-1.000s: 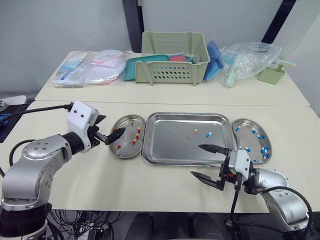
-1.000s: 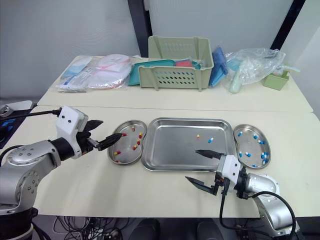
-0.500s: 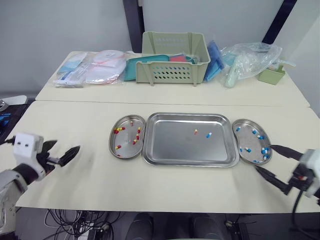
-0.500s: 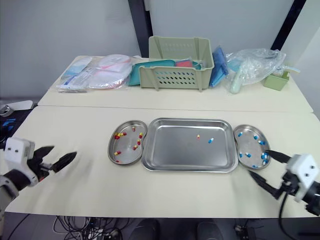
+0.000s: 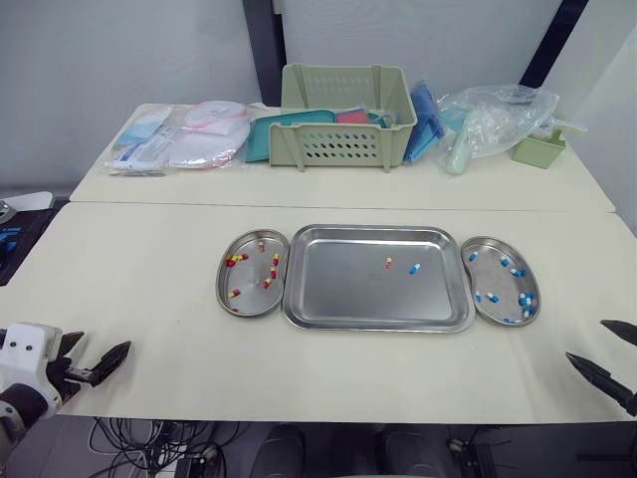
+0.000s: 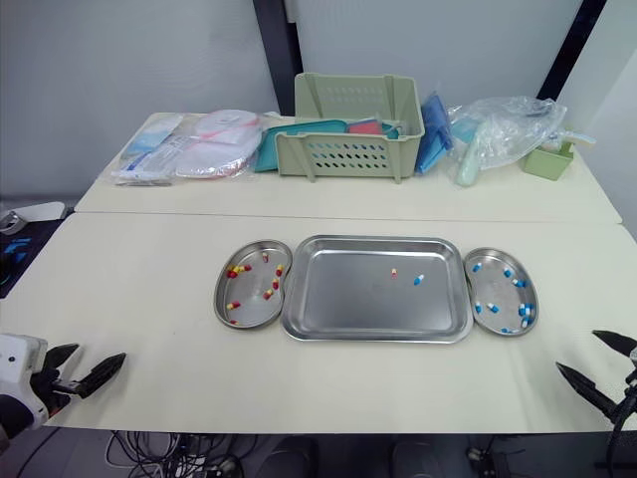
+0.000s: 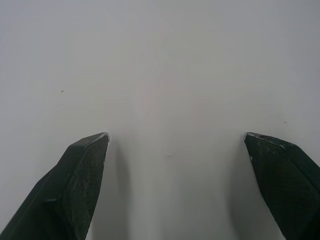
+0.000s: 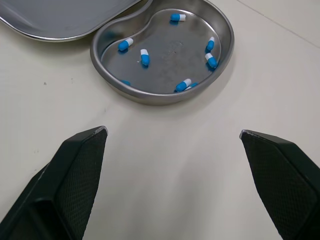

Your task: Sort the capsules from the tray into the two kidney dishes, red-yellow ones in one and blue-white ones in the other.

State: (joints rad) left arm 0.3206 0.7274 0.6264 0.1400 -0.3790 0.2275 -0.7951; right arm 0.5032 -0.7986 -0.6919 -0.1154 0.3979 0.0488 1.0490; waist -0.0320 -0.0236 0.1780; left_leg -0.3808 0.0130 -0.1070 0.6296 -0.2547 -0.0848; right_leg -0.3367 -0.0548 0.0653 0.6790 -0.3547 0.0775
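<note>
Capsules left to sort number two, both on the floor of the shiny rectangular steel tray [image 5: 373,327] at the middle of the cream bench [image 5: 149,269]. The small red-yellow capsule [image 5: 388,263] and the small blue-white capsule [image 5: 415,268] lie close together but apart, right of the tray's centre and toward its far side. The first seems to lie roughly front to back and the second a little aslant, though both are too small to be sure.

The left steel kidney dish [image 5: 251,274] touches the tray's left end and holds red-yellow ones. The right steel kidney dish [image 5: 501,284] sits at the tray's right end and holds blue-white ones.

The left claw [image 5: 103,345] hangs at the bench's near left edge, jaws spread and empty, well apart from the tray. The right claw [image 5: 587,340] sits at the near right edge, also spread wide and empty, with the right dish just ahead of it in its wrist view.

Both capsules lie forward and inward of the right claw, which is the nearer of the two. The blue-white one, closest to the right dish, looks like its natural pick. The red-yellow one would mean a longer reach across the tray for the left claw.
</note>
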